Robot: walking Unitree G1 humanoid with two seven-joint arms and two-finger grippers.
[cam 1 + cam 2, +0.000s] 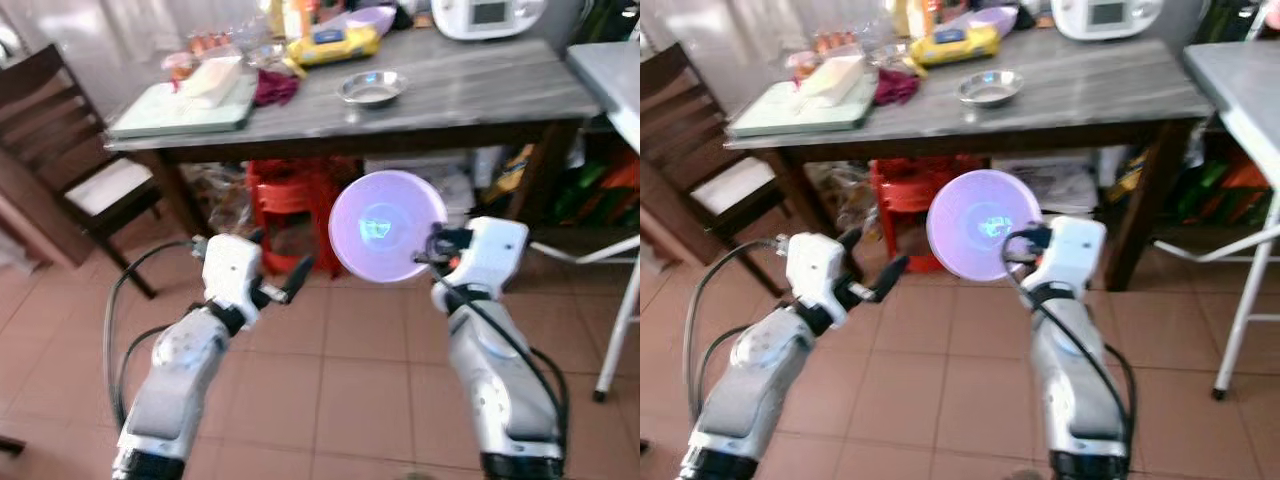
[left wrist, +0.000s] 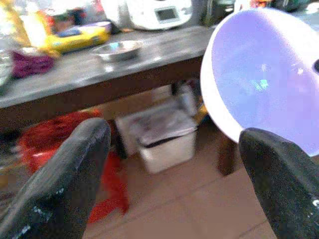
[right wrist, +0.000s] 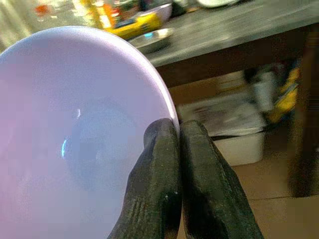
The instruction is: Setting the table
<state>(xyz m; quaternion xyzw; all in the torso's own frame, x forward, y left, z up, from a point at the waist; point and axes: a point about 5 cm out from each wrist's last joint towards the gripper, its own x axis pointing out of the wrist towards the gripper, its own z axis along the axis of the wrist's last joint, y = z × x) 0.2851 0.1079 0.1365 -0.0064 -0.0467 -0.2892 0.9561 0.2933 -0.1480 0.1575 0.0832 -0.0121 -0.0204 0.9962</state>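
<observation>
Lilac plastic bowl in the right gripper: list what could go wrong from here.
1. The right gripper pinches the round lilac plastic bowl only at its rim, and the bowl hangs on edge; it may swing or slip out on the way.
2. The grey wooden table already carries a small steel dish and a yellow packet; a careless set-down could knock them.
3. The open left gripper is close beside the bowl and might bump it.
</observation>
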